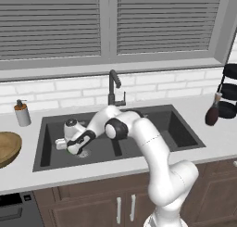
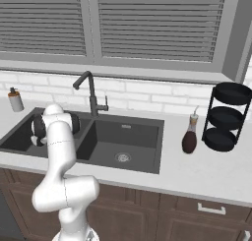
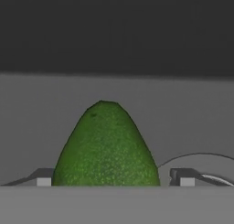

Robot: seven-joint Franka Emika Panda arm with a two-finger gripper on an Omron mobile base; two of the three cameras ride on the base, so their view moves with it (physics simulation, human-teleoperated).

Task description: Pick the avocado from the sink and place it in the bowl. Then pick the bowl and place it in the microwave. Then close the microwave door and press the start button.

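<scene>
Hand view: avocado (image 3: 106, 147) stands between the fingertips (image 3: 44, 178) of the open hand (image 1: 74, 146), long axis pointing ahead, low in the sink (image 1: 180, 129).

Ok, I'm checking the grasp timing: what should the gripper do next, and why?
Probably close the jaws. In the hand view the avocado sits between the two fingertips of the gripper, which stand wide on either side of it. The left base view shows the gripper low in the left basin of the sink.
</scene>
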